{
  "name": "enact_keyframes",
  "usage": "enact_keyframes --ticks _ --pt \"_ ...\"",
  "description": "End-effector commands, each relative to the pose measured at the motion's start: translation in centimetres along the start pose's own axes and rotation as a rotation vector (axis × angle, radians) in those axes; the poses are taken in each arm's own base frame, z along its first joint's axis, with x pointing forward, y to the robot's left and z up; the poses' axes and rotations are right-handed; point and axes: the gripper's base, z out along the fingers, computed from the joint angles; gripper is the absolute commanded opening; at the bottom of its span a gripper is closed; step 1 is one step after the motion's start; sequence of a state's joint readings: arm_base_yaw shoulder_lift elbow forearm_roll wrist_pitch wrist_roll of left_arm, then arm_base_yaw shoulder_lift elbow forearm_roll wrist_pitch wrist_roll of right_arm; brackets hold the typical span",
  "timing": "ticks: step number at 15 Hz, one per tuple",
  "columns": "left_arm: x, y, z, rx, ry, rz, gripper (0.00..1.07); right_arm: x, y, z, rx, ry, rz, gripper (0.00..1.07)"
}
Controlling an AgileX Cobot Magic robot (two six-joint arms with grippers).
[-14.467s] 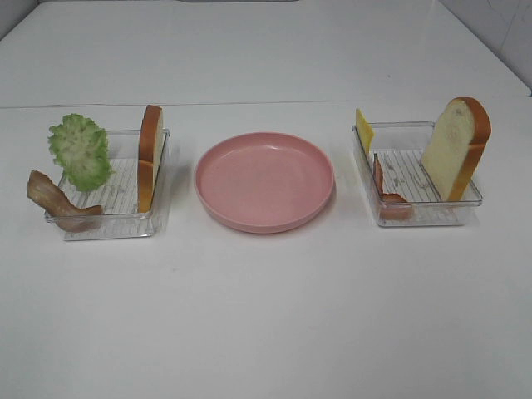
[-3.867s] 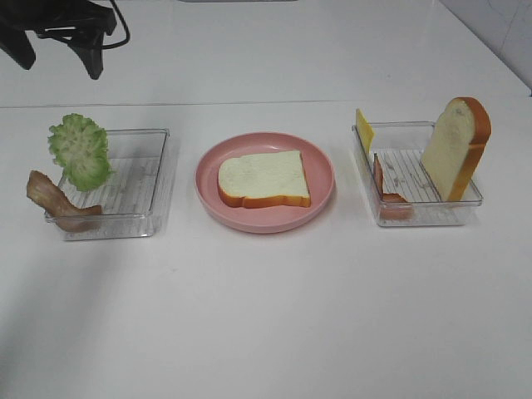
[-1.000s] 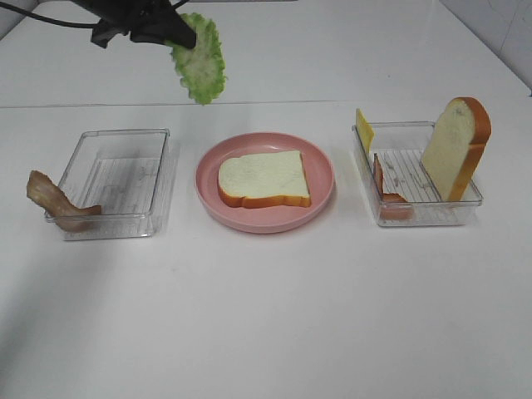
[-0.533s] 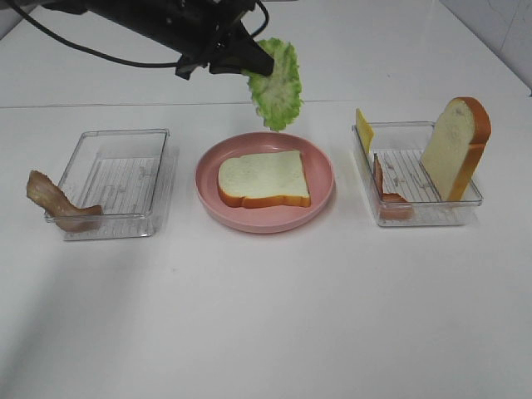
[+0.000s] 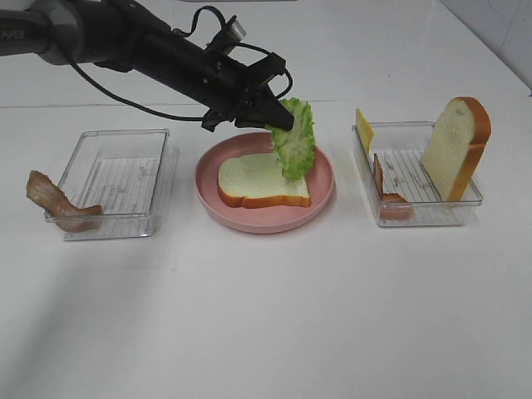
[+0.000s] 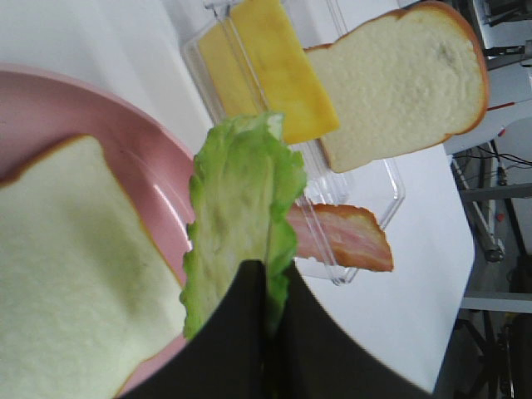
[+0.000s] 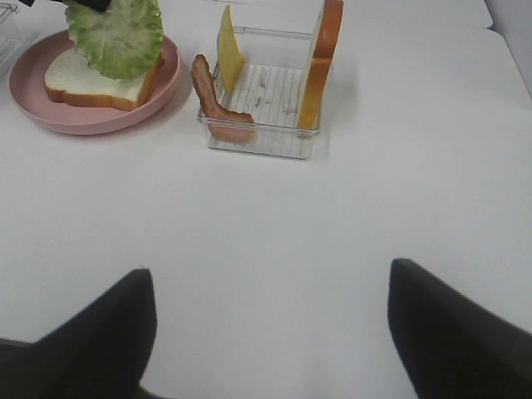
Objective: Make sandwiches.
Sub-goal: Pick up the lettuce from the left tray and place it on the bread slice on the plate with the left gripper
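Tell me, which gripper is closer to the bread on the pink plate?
Left. The left gripper hangs above the bread, pinching lettuce over it. The right gripper sits open over the table, well away from the plate.

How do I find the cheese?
Find the pink plate in the middle, then the clear tray on its right. The cheese stands at that tray's far corner nearest the plate. It's thin, square and yellow, unlike the bacon and bread.
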State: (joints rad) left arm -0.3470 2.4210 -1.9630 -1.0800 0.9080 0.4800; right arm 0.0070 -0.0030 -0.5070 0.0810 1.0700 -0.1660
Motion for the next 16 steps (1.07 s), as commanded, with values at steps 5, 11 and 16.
enact_keyframes --ticks 5,11,16 --pt "0.0 0.8 0.0 -0.079 0.000 -0.059 0.00 0.1 0.0 -0.1 0.008 -0.016 -0.004 0.75" --pt "-0.3 -0.2 0.7 -0.015 -0.064 -0.203 0.00 0.1 0.0 -0.1 0.008 -0.016 -0.004 0.75" --pt "1.0 0.9 2.3 -0.056 0.010 -0.183 0.00 0.1 0.0 -0.1 0.008 -0.015 -0.004 0.75"
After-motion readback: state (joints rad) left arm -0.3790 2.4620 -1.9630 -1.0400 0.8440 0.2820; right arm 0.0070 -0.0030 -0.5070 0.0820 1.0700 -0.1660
